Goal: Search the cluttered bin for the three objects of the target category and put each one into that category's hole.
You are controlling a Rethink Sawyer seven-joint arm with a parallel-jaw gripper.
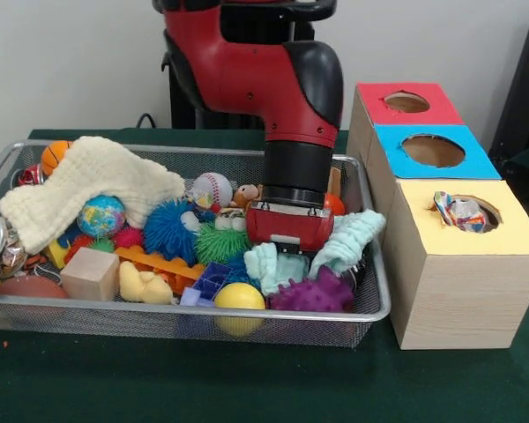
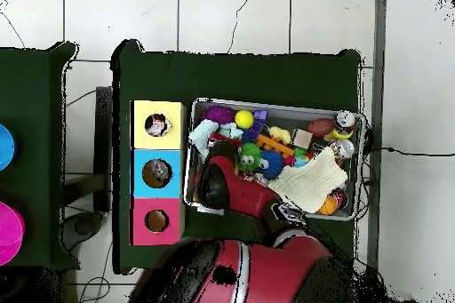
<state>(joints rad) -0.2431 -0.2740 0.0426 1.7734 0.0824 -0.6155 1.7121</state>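
Note:
The wire mesh bin point(image 1: 370, 313) is full of toys and also shows in the overhead view point(image 2: 275, 104). My gripper point(image 1: 287, 257) is lowered into the bin's right part, its tips sunk into a mint cloth point(image 1: 348, 240), so its state is hidden. From overhead it sits near the bin's left end point(image 2: 222, 144). One white wrinkly wad with red and blue patches point(image 1: 459, 211) lies in the yellow-surround hole point(image 1: 489, 231) of the wood-grain box. That hole also shows in the overhead view point(image 2: 157, 125). No other such wad shows in the bin.
Blue-surround point(image 1: 433, 150) and red-surround point(image 1: 406, 102) holes sit behind the yellow one. The bin holds a cream cloth point(image 1: 93, 185), spiky balls point(image 1: 316, 293), a yellow ball point(image 1: 239, 297), a wooden block point(image 1: 90, 273), a globe ball point(image 1: 101, 216) and a baseball point(image 1: 213, 188).

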